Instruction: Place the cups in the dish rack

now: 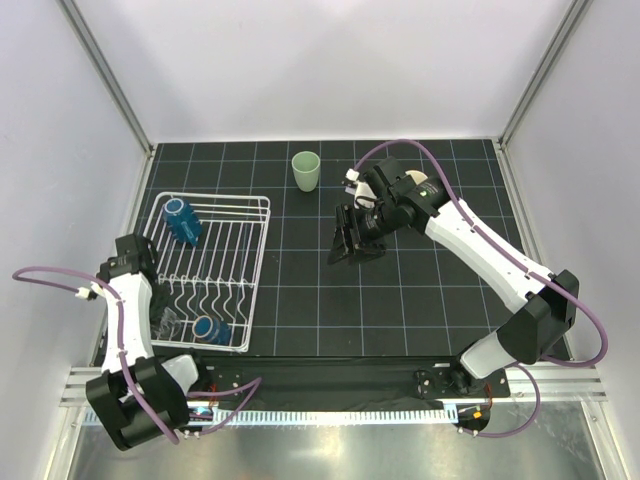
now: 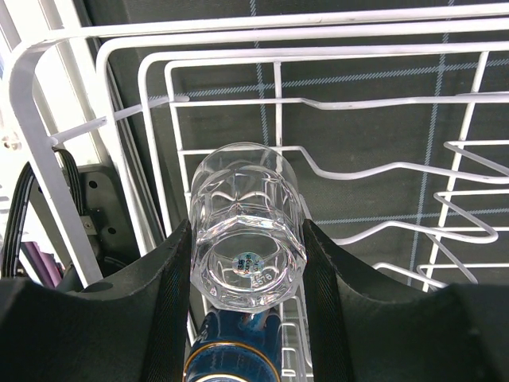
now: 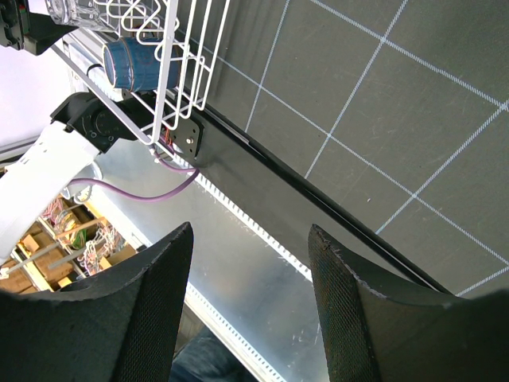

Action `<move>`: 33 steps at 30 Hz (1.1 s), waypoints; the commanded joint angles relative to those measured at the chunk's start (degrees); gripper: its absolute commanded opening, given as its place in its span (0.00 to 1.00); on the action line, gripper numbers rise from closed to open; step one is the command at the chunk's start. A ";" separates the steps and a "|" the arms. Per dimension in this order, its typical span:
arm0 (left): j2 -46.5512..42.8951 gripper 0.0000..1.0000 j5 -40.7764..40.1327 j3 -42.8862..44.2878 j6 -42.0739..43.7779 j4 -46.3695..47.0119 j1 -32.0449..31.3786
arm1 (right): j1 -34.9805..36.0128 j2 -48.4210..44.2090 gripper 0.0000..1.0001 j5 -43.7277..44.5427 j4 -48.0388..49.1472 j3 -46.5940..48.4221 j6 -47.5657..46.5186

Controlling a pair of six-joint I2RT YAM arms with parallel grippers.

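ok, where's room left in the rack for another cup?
Free: middle and far-right rows of the dish rack, between the far blue mug and the near blue mug. Crowded: near-left corner, left gripper holding the clear glass.

You see 4 cups in view: 1 pale green tumbler, 2 blue mugs, i.e. the bigger blue mug and the smaller blue mug, and 1 clear glass. There is 1 dish rack. Arms are 2 pcs: left arm and right arm.

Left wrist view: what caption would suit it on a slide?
A clear glass held by the left gripper at the white dish rack, close to a blue mug.
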 commanded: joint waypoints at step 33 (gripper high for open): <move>-1.33 0.86 11.15 26.35 4.08 -9.25 -4.53 | -2.06 -0.30 0.62 5.23 -0.34 7.12 -1.18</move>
